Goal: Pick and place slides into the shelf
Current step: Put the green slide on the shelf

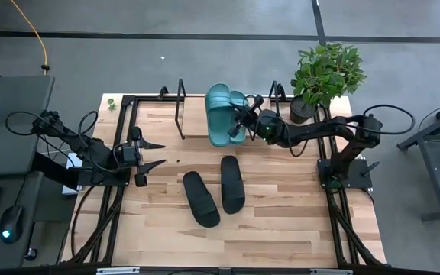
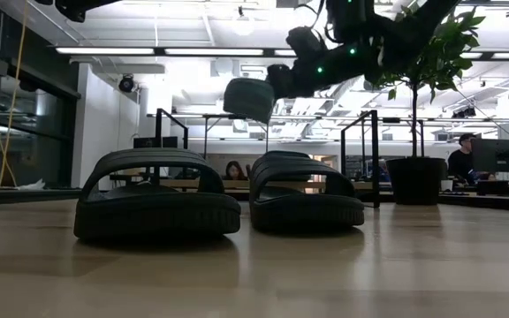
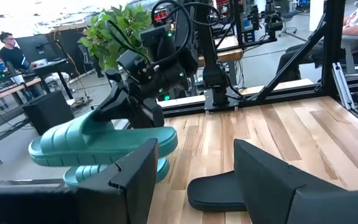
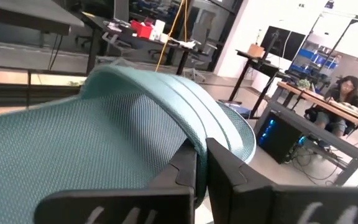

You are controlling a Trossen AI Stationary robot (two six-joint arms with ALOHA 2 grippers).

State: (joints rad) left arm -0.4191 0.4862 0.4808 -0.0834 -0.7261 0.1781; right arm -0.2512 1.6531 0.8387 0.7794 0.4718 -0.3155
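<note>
**Right arm holds teal slide over the shelf**

From above, you see the right gripper (image 1: 243,122) with its fingers clamped on a teal slide (image 1: 219,114), held over the shelf (image 1: 180,107) beside the second teal slide (image 1: 239,103). Two black slides (image 1: 232,183) lie on the tabletop (image 1: 281,221).

At tabletop level, the held slide hangs clear above the black pair.

The left gripper (image 1: 150,153) waits near the left edge, fingers spread apart.

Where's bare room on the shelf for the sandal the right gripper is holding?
Free: the shelf board between its left end frame and the parked teal sandal. Crowded: its middle, where the right gripper holds a teal sandal just left of that one.
</note>
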